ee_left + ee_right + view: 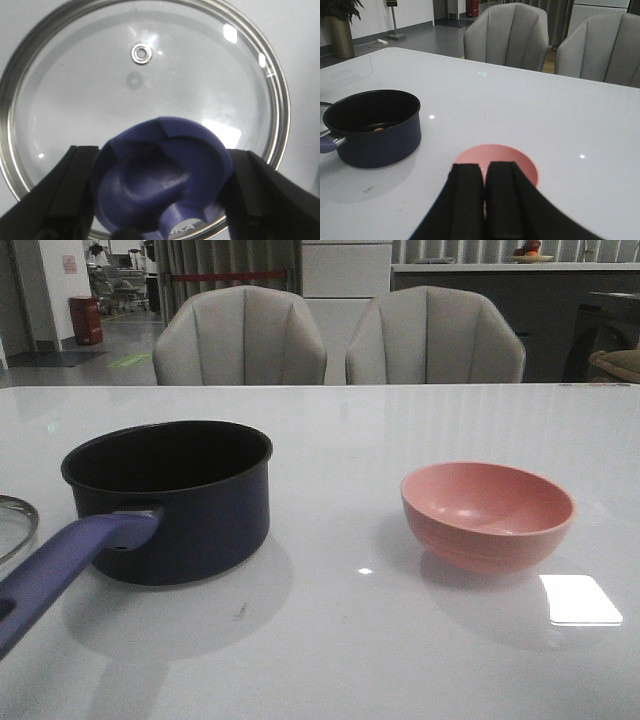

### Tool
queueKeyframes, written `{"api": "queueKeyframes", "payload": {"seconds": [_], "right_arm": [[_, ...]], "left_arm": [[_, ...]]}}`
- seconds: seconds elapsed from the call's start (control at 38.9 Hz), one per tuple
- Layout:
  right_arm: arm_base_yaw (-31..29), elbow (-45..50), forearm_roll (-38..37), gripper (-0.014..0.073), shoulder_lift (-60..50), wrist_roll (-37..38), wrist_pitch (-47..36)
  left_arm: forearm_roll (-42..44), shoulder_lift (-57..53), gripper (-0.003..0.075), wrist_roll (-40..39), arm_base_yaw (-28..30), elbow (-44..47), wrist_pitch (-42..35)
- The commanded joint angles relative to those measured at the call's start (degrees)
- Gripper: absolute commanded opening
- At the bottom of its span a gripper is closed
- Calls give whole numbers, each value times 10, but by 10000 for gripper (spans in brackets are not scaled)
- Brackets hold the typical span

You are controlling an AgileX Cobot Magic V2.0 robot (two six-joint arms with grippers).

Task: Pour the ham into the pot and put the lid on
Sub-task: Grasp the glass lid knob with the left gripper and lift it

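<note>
On the white table (340,640) the pot (175,500) stands open, one small orange piece of ham (379,129) on its black bottom. Well apart, the pink bowl (488,512) looks empty. Beside the pot's handle lies the lid (145,95), its knob (165,175) between the spread left gripper (160,200) fingers. Above the bowl, the right gripper (484,200) is clenched on nothing.

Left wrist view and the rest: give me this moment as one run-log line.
left gripper: open around lid knob | right gripper: shut, above pink bowl | bowl: empty | pot: uncovered, ham inside
</note>
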Motion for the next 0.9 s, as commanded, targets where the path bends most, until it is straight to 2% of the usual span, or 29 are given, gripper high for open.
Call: {"api": "queueKeyframes", "payload": {"seconds": [0.0, 0.33, 0.59, 0.87], "right_arm": [[0, -17, 4, 169, 3, -6, -42], [0, -17, 4, 169, 3, -6, -42], [0, -17, 4, 169, 3, -6, -42], [0, -17, 4, 169, 3, -6, -42]], "left_arm": [[-4, -29, 217, -1, 0, -25, 6], [-4, -37, 217, 4, 0, -51, 27], [-4, -55, 216, 15, 0, -110, 54], [-5, -78, 216, 41, -33, -167, 79]]}}
